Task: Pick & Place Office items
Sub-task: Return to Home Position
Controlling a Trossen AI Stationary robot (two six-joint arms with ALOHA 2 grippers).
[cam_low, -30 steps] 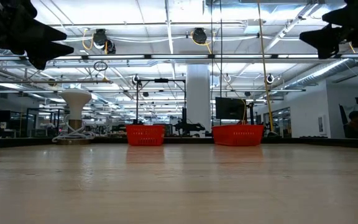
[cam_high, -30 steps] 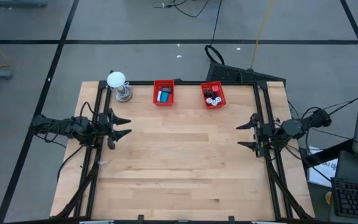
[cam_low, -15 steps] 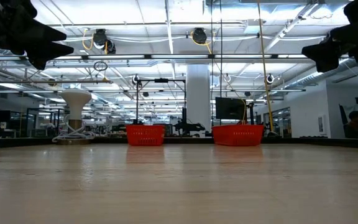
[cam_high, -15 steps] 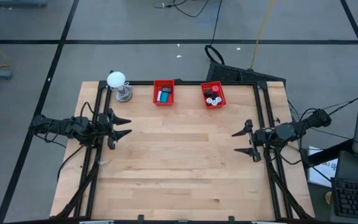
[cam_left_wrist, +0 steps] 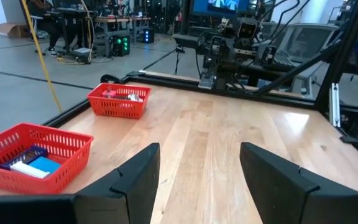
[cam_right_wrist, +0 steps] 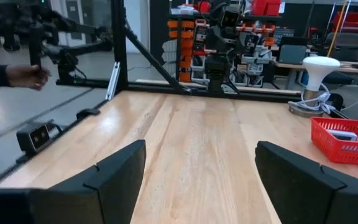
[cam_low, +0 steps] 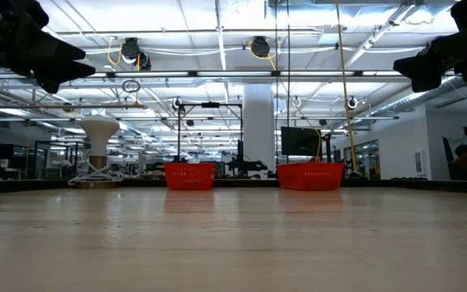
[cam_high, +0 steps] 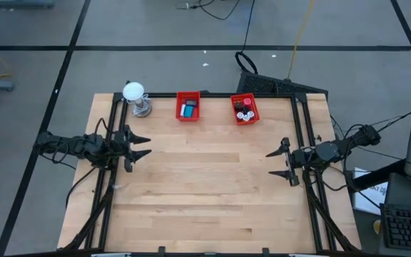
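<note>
Both jaws spread at L/R table (cam_high: 205, 193) sides; office items (cam_high: 188, 110) far off in bins (cam_high: 178, 107).

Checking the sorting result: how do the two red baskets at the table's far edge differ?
The left red basket holds a blue piece and a white piece; the right red basket holds black, white and pink pieces. The left red basket stands close to the white lamp; the right red basket stands farther from it. Both are red, alike in size.

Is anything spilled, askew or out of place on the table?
Nothing stands out. Left red basket and right red basket stand upright, office items inside; left end effector and right end effector hover open at either side.
</note>
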